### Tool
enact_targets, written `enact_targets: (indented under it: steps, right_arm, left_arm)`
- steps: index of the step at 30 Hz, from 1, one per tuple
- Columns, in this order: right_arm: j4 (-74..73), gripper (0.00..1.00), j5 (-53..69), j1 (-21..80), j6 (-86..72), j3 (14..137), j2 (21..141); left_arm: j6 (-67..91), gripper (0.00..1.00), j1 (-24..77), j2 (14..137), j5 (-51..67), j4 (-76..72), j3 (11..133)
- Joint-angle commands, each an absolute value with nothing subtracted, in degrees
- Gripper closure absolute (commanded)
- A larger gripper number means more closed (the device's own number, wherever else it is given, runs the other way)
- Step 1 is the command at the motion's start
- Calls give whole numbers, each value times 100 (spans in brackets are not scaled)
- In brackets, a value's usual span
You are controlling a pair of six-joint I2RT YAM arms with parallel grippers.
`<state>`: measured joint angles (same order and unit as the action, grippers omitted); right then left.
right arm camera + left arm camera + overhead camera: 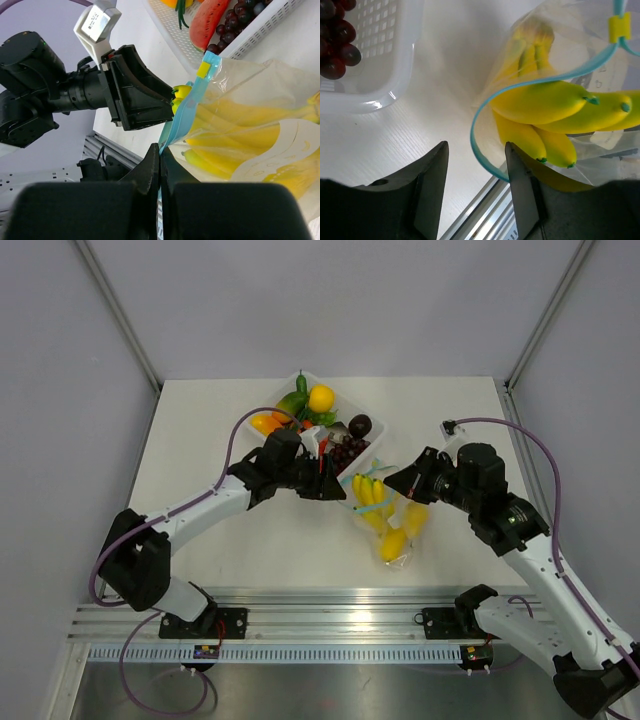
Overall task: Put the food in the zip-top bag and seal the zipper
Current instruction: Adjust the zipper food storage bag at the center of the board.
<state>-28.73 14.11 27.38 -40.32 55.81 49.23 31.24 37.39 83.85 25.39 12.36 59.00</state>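
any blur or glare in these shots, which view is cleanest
Top view is cleanest: even soft light, sharp throughout. Left wrist view: the left gripper's fingers are dark and blurred, the white basket is washed out, the bananas crisp. Right wrist view: the right gripper's fingers are a soft black mass; the bag has mild sheen.

A white table (200, 440) is being enclosed on three sides by plain pale grey walls (330, 300). The back corners are being marked by two slanting metal posts (118, 310). The tabletop is being lit evenly, with only soft shadows being cast. Its near edge is being bordered by a ribbed aluminium rail (330, 625), with a dull metal sheet (330, 690) below.
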Motion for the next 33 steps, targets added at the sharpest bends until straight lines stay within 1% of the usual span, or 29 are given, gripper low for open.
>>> enact_targets:
  steps: [1, 3, 7, 8, 11, 12, 13, 16, 19, 20, 23, 25, 27, 28, 29, 31, 33]
  right_arm:
    - [-2602, 100, 1398, 2769, -4017, 5880, 4746]
    - [-2602, 100, 1371, 2769, -4025, 5862, 4746]
    - [-2619, 100, 1371, 2769, -4025, 5845, 4737]
    - [-2619, 100, 1362, 2769, -4025, 5836, 4746]
    - [-2637, 100, 1319, 2769, -3999, 5827, 4737]
    - [-2663, 100, 1292, 2777, -3999, 5827, 4746]
    - [-2707, 100, 1231, 2769, -3990, 5845, 4755]
    - [-3092, 100, 836, 2769, -3833, 6002, 4904]
    - [-3786, 100, 291, 2769, -3490, 6634, 5185]
    - [-4110, 100, 194, 2769, -3324, 7079, 5246]
    - [-4446, 100, 158, 2777, -3138, 7636, 5256]
    - [-4570, 100, 79, 2777, -3112, 7577, 5212]
    - [-4640, 100, -139, 2777, -3146, 6990, 5238]
    - [-4675, 100, -271, 2769, -3216, 6761, 5299]
    - [-4806, 100, -603, 2769, -3269, 6393, 5404]
    - [-5052, 100, -1035, 2769, -3444, 6258, 5887]
    - [-5395, 100, -1379, 2769, -3463, 6433, 6291]
  left_arm:
    - [3208, 49, 3709, 8490, 2601, 853, 6117]
    - [3226, 50, 3709, 8517, 2680, 826, 6100]
    - [3287, 58, 3709, 8534, 2856, 712, 6064]
    - [3296, 58, 3709, 8525, 2917, 695, 6064]
    - [3322, 79, 3709, 8508, 3049, 650, 6117]
    - [3322, 87, 3709, 8499, 3067, 685, 6143]
    - [3322, 100, 3709, 8499, 3093, 694, 6239]
    - [3305, 100, 3709, 8447, 3181, 826, 6468]
    - [3261, 100, 3770, 8280, 3269, 1176, 6951]
    - [3243, 100, 3805, 8218, 3243, 1291, 7248]
    - [3138, 100, 4016, 7867, 3077, 1643, 7558]
    - [3199, 100, 4069, 7691, 2945, 1626, 7480]
    - [3313, 100, 4069, 7708, 2839, 1347, 7122]
    - [3366, 100, 4069, 7908, 2830, 1293, 7032]
    - [3392, 100, 4069, 8032, 2804, 1266, 6962]
    - [3445, 100, 4069, 8461, 2734, 1266, 6908]
    - [3411, 100, 4078, 8700, 2751, 1555, 7048]
